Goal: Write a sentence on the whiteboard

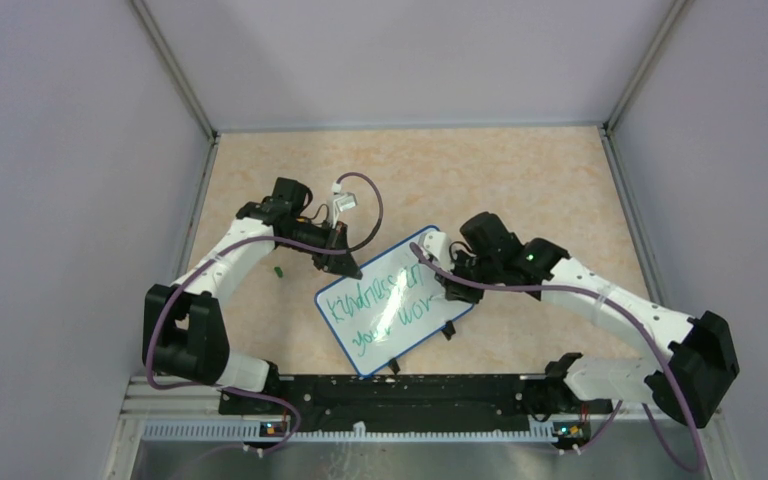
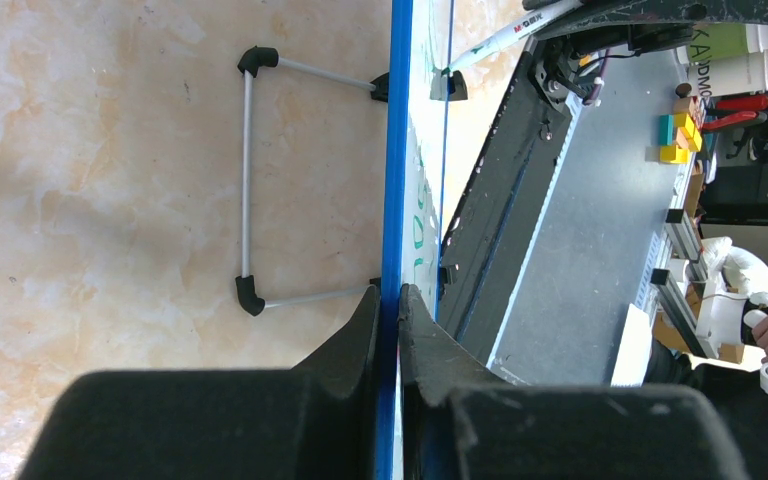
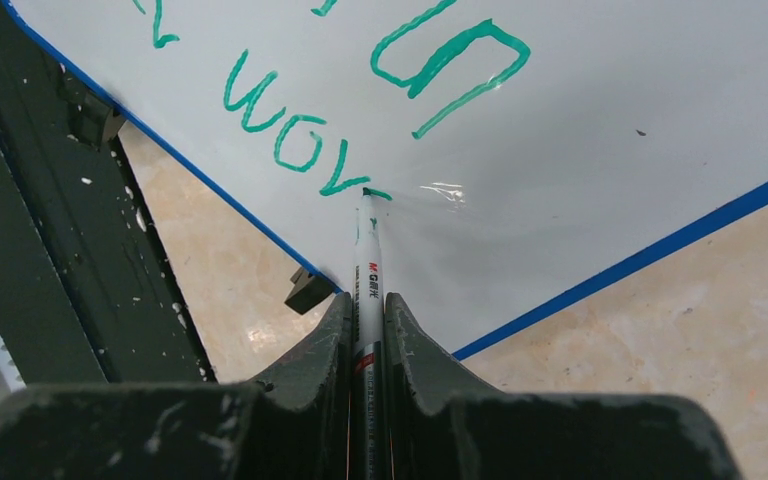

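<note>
The whiteboard [image 1: 405, 345] stands tilted in the middle of the table, blue-rimmed. The sentence [image 1: 380, 295] is in green script in two lines, "kindness in" above "your wor". My left gripper [image 1: 350, 268] is shut on the board's far-left rim; in the left wrist view the jaws [image 2: 390, 300] pinch the blue rim [image 2: 396, 180] edge-on. My right gripper [image 1: 452, 290] is shut on a white marker [image 3: 368, 270]. The marker's green tip touches the board [image 3: 600, 140] just after the letters "wor" [image 3: 290, 130]. The right gripper [image 3: 367, 312] is over the board's lower right part.
The board's wire stand [image 2: 248, 180] with black elbows rests on the beige tabletop behind it. A small green piece [image 1: 277, 270] lies on the table left of the board. Grey walls [image 1: 80, 200] enclose three sides. The black rail [image 1: 400, 390] runs along the near edge.
</note>
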You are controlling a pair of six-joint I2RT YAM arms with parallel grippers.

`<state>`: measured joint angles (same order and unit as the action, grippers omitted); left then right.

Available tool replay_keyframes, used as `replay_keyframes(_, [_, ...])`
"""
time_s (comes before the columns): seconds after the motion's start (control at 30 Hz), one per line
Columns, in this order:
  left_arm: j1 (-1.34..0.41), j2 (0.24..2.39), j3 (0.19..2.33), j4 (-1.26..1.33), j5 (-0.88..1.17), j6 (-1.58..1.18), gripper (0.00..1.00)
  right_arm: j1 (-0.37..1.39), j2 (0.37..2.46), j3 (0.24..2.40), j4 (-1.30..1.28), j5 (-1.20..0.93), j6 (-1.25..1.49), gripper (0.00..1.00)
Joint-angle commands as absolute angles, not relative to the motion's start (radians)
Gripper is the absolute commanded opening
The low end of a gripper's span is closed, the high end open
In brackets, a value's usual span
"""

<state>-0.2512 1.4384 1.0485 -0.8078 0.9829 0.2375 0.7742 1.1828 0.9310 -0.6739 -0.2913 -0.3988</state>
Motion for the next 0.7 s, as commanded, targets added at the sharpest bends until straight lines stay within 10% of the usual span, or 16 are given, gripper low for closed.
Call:
replay_keyframes(0.0, [-0.277,1.469,1.006,-0.81,0.871,0.267,0.0,0.764,1.201,0.944,-0.643,-0.314,-0.408,0.0])
replay_keyframes(0.67, [-0.278,1.474,1.006,-0.811,0.87,0.267,0.0,0.763,1.153,0.92,-0.696,-0.268,-0.445,0.0])
